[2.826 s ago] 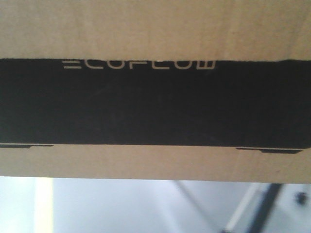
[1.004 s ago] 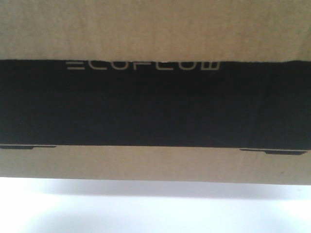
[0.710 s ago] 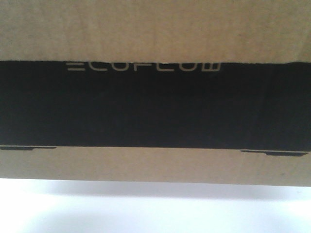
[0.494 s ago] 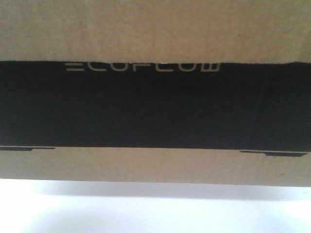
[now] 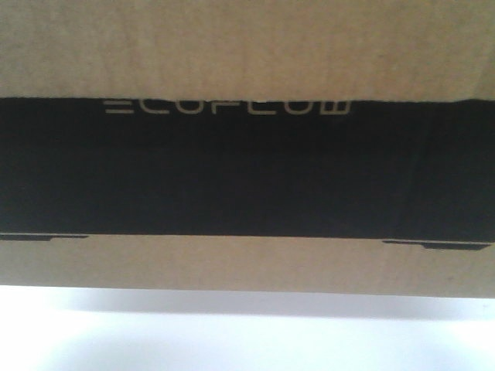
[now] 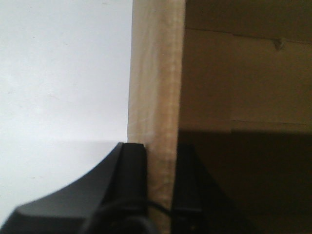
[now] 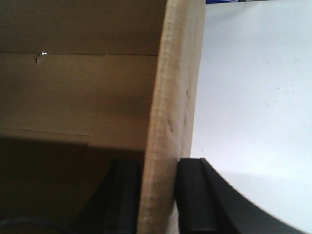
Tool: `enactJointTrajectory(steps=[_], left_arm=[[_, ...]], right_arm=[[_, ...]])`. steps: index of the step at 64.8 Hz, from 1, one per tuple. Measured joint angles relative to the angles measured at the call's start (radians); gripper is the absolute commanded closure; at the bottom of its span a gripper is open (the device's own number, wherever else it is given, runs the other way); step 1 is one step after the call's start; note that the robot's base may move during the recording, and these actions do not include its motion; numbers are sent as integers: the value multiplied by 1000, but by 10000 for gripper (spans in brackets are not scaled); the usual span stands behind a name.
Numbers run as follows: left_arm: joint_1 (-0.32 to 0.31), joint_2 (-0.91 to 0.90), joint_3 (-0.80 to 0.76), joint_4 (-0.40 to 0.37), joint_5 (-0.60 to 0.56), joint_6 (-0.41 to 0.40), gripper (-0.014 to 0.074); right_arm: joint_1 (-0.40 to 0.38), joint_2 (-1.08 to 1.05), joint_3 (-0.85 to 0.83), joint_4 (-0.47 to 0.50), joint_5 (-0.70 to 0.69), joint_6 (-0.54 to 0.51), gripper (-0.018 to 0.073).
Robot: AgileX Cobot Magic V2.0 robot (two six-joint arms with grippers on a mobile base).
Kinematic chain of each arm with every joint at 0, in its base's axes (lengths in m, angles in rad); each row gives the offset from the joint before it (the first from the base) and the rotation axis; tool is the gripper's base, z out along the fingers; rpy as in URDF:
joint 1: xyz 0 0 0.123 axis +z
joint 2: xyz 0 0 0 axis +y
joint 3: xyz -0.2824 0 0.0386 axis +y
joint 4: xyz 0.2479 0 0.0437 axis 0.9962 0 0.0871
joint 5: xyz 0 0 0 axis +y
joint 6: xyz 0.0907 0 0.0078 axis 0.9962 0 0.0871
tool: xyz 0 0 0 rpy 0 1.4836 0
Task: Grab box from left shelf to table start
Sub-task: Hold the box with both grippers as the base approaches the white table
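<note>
Ahead of you the box (image 5: 247, 46) blocks nearly the whole front view. Bare white desk (image 5: 247, 340) lies open below its bottom edge. Outside each box wall, desk stays free; each claw straddles a wall, one finger inside.

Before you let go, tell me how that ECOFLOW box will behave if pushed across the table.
The box looks like stiff corrugated cardboard, so it should slide rather than roll. Its broad face suggests tipping is unlikely. Each gripper, left and right, pinches only a thin wall, which may flex.
</note>
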Motion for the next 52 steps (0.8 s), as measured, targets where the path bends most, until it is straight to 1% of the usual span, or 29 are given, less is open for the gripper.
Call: enactJointTrajectory(steps=[45,52], left_arm=[[0,0,0,-7,0,1,699],[0,0,0,-7,2,1,699]], right_arm=[[0,0,0,0,0,0,503],[0,19,-6,0,2,21,503]])
